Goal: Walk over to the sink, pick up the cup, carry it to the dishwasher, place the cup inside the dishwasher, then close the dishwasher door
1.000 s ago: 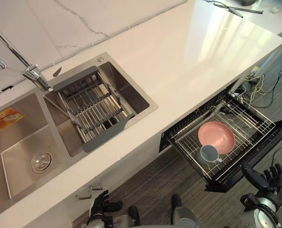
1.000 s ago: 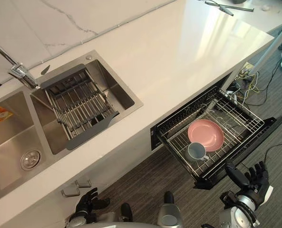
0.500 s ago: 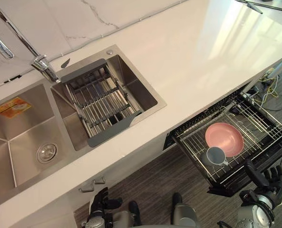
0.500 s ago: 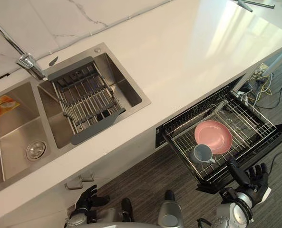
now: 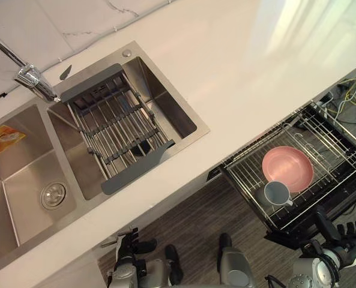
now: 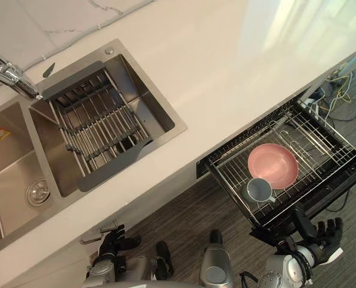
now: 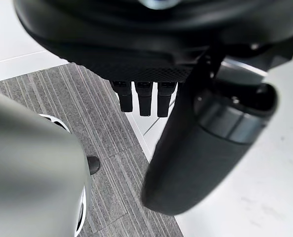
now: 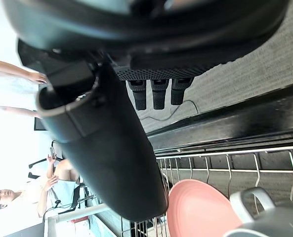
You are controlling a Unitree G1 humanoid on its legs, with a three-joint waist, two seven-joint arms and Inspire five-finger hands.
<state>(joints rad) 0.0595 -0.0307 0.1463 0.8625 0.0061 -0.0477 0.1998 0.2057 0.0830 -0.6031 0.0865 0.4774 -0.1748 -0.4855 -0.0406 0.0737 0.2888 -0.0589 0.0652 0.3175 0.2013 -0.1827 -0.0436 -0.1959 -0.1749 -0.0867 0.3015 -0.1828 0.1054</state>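
Grey cup (image 5: 277, 193) sits in pulled-out wire dishwasher rack (image 5: 245, 175), frame right, beside pink plate (image 5: 287, 168). My right hand (image 5: 340, 237) and left hand (image 5: 128, 245) hang open-fingered, empty, along bottom edge. Only door-closing left, I reckon.

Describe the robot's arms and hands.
The left arm and right arm are silver-grey with rounded wrists. The left hand and right hand are dark, with slim fingers, a thicker rounded thumb and a finely textured black palm. The right hand has a small white patch at its edge.
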